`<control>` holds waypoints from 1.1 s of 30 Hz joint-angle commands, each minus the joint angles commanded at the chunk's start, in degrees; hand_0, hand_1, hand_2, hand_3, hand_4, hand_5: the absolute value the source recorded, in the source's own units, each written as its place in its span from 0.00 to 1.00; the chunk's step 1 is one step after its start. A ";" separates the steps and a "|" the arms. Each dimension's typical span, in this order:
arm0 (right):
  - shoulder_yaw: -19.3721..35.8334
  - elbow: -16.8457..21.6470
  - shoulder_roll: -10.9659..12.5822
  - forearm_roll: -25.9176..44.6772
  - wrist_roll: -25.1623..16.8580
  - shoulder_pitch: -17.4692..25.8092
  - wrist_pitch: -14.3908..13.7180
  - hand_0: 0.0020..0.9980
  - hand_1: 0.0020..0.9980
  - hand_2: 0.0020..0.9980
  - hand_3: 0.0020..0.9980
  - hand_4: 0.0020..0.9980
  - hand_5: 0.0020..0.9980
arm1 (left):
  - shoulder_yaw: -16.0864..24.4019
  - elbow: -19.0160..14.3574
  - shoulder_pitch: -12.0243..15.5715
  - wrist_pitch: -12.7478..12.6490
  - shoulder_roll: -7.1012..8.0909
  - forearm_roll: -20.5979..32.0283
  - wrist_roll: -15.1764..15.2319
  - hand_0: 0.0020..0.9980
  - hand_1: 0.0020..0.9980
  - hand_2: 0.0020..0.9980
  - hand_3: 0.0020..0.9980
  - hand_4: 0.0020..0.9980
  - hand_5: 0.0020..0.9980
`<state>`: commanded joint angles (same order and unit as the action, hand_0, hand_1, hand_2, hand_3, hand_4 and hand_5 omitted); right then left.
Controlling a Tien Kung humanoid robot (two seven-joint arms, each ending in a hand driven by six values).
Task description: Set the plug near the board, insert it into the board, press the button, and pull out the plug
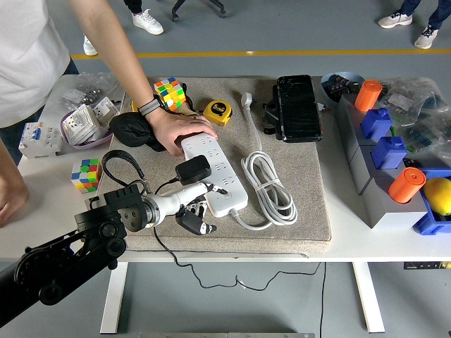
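A white power strip (218, 169) lies slantwise on the beige mat (303, 204). A black plug (192, 170) sits in one of its sockets, and its thin black cable runs off over the table's near edge. My left hand (196, 209) is at the strip's near end, just below the plug. One finger reaches onto the strip's edge while the others curl down over the mat; it holds nothing. A person's hand (176, 130) presses on the strip's far end. My right arm is out of sight.
The strip's white cord (268, 186) lies coiled to the right. At the mat's back are a Rubik's cube (169, 92), a yellow tape measure (218, 110) and a black case (296, 107). Another cube (86, 174) lies at the left, and grey bins (384, 151) with blue and orange parts at the right.
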<state>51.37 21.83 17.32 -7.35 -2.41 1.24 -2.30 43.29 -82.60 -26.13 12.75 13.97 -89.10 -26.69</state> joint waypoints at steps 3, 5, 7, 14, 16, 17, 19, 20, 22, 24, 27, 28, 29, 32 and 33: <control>0.06 -0.01 0.00 -0.03 0.02 0.01 0.00 0.59 0.65 0.58 0.49 0.78 0.49 | 0.46 -0.55 0.14 -0.84 0.16 0.81 1.09 0.06 0.13 0.19 0.87 0.75 0.00; 0.10 -0.02 0.00 -0.02 0.02 0.02 0.00 0.59 0.65 0.58 0.49 0.78 0.49 | 0.69 -0.81 0.26 -2.03 0.29 1.74 2.52 0.06 0.13 0.19 0.87 0.74 0.00; 0.08 -0.03 -0.01 -0.01 0.02 0.03 0.01 0.59 0.65 0.58 0.49 0.78 0.49 | 0.98 -0.83 0.42 -3.19 0.31 2.85 3.89 0.06 0.13 0.19 0.87 0.74 0.00; -0.01 0.00 -0.10 -0.02 0.00 0.00 0.06 0.59 0.65 0.58 0.49 0.78 0.49 | 2.09 0.58 1.33 -8.08 0.30 6.38 9.11 0.06 0.12 0.19 0.86 0.75 0.00; -0.01 -0.02 -0.08 -0.03 0.00 0.04 0.06 0.59 0.65 0.58 0.49 0.78 0.49 | 2.43 0.91 1.54 -9.48 0.28 6.47 10.30 0.06 0.12 0.19 0.86 0.75 0.00; -0.03 -0.03 -0.07 -0.03 0.02 0.07 0.06 0.59 0.65 0.58 0.49 0.77 0.49 | 2.56 1.01 1.64 -9.97 0.28 6.56 10.66 0.06 0.12 0.19 0.84 0.70 0.00; -0.06 -0.05 -0.02 -0.06 0.04 0.01 0.06 0.59 0.65 0.58 0.49 0.77 0.49 | 2.87 1.43 1.76 -11.77 0.29 7.33 12.19 0.06 0.12 0.19 0.84 0.70 0.00; -0.03 -0.05 -0.03 -0.04 0.05 0.00 0.07 0.59 0.65 0.58 0.49 0.77 0.49 | 3.02 1.58 1.85 -11.97 0.25 7.46 12.32 0.06 0.12 0.19 0.84 0.70 0.00; 0.02 -0.04 -0.06 -0.05 0.04 -0.01 0.07 0.59 0.65 0.58 0.49 0.77 0.49 | 3.25 1.87 2.07 -12.98 0.24 8.16 13.59 0.06 0.12 0.19 0.84 0.70 0.00; -0.01 -0.03 -0.07 -0.05 0.06 -0.05 0.08 0.59 0.65 0.58 0.49 0.78 0.49 | 3.53 1.96 2.30 -13.12 0.24 8.53 13.74 0.06 0.12 0.19 0.84 0.71 0.00; -0.05 0.00 -0.01 -0.06 0.05 -0.12 0.06 0.59 0.65 0.58 0.49 0.78 0.49 | 3.72 2.03 2.42 -13.15 0.25 8.23 13.59 0.06 0.12 0.19 0.84 0.71 0.00; -0.06 0.00 0.01 -0.07 0.05 -0.13 0.05 0.59 0.65 0.58 0.49 0.78 0.49 | 3.73 2.06 2.45 -13.21 0.27 8.27 13.62 0.06 0.12 0.19 0.84 0.71 0.00; -0.13 0.01 0.03 -0.05 0.04 -0.14 0.05 0.59 0.65 0.58 0.49 0.78 0.49 | 3.76 2.12 2.52 -13.36 0.28 8.15 13.74 0.06 0.12 0.19 0.83 0.69 0.00; -0.34 -0.02 0.06 0.01 0.03 -0.17 0.03 0.59 0.65 0.58 0.49 0.78 0.49 | 3.86 2.54 2.66 -14.66 0.28 8.35 15.34 0.06 0.12 0.19 0.83 0.69 0.00; -0.39 0.02 0.06 0.04 0.01 -0.19 0.02 0.59 0.65 0.58 0.49 0.78 0.49 | 4.00 2.69 2.72 -15.40 0.32 8.52 16.51 0.06 0.12 0.19 0.83 0.69 0.00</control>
<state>50.98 21.86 17.38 -7.31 -2.40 1.05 -2.28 47.29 -79.91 -23.41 -2.65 14.29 -80.58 -10.18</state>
